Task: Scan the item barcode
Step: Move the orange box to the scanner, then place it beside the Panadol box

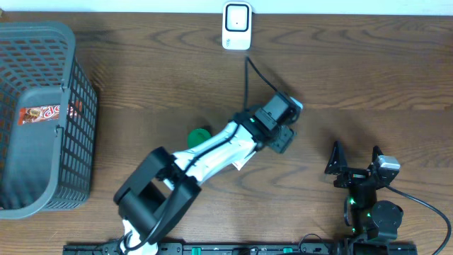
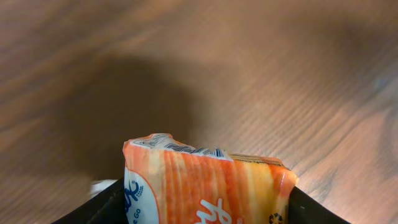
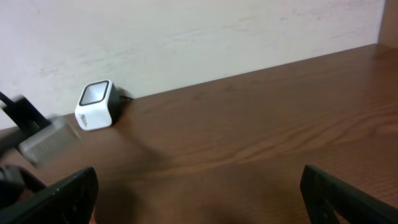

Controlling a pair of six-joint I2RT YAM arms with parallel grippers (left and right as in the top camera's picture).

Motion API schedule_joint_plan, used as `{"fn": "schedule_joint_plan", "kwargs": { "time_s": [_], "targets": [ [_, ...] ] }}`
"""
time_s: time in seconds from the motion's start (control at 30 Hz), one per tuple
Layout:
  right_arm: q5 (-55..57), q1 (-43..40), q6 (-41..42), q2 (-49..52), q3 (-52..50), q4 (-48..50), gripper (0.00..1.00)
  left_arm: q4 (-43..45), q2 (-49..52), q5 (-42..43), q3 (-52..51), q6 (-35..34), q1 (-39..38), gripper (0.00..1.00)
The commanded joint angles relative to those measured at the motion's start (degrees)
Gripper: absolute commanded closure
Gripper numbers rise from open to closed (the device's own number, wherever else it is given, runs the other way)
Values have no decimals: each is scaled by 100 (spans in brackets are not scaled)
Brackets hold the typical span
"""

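While the left gripper [image 2: 202,210] gripped an orange-and-white packet [image 2: 205,180] between its two dark fingers, the packet's crimped end stuck out past the fingertips above the bare wood of the table [image 1: 368,64], and a soft shadow lay on the boards beneath it. Whether a barcode faced outward could not be told. Seen from overhead, the left arm reached from the near edge to about the middle of the table, so the held packet hung well apart from the white scanner [image 1: 236,26], which stood at the far edge. A green object [image 1: 199,134] lay just beside the arm, partly hidden by it. At the far left stood a grey mesh basket [image 1: 78,127] with a brown wrapped bar [image 1: 39,113] inside. Near the right front corner the right gripper [image 3: 202,199] had its jaws spread wide, holding nothing.
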Motion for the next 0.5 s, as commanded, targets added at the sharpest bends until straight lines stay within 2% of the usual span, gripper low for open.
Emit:
{"fn": "schedule_joint_plan", "kwargs": {
  "time_s": [0.0,0.2,0.27,0.47],
  "targets": [
    [11,39,7,-26,-4,-24,1,-33,168,-37,26,857,-232,36],
    [11,39,7,-26,-4,-24,1,-227,260,-39,26,1906,-417,34],
    [11,39,7,-26,-4,-22,1,-304,260,-39,26,2135,-417,29],
    [11,39,7,-26,-4,-24,1,-363,260,-17,26,2260,-420,28]
  ]
}}
